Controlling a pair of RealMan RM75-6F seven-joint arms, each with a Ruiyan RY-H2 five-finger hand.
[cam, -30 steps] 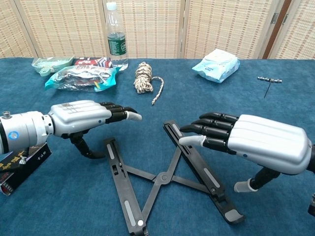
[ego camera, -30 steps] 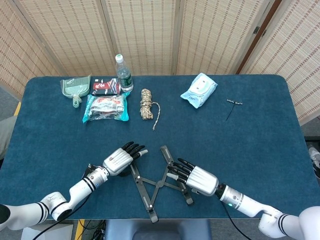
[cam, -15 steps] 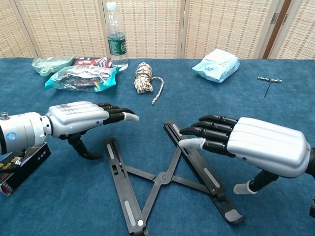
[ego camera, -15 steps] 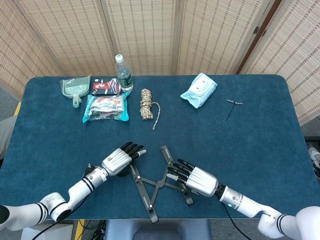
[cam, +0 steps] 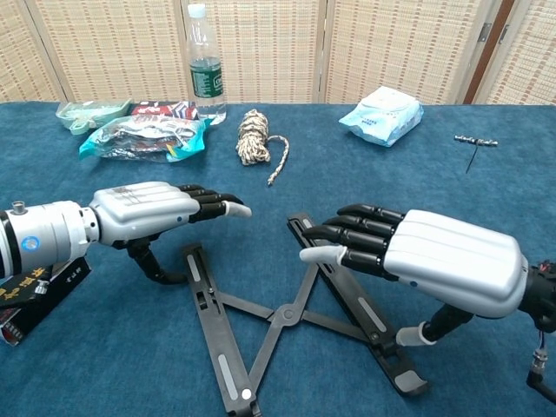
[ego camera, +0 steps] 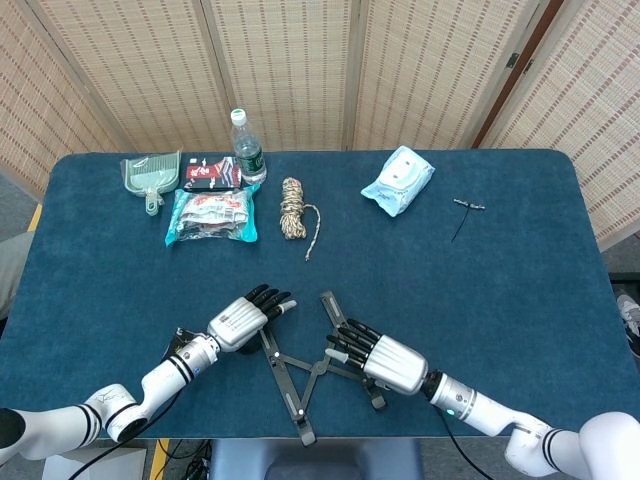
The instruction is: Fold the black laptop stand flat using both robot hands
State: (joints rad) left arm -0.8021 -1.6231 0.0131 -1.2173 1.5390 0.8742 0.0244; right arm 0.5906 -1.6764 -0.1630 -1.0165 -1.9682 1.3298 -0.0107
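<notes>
The black laptop stand (ego camera: 310,372) (cam: 282,317) lies near the table's front edge, its two long bars spread in a V and joined by crossed links. My left hand (ego camera: 243,319) (cam: 152,211) hovers palm down over the far end of the left bar, fingers stretched out and holding nothing. My right hand (ego camera: 375,357) (cam: 426,259) hangs palm down over the right bar and hides its middle, fingers extended toward the centre. Neither hand visibly grips the stand.
Along the far side lie a green dustpan (ego camera: 152,174), a water bottle (ego camera: 246,148), snack packets (ego camera: 211,214), a coiled rope (ego camera: 293,208), a wipes pack (ego camera: 399,179) and a small metal tool (ego camera: 465,209). A dark box (cam: 30,295) sits under my left wrist.
My right hand has slid left toward the stand's centre, now covering more of the right bar. My left hand has stayed nearly in place.
</notes>
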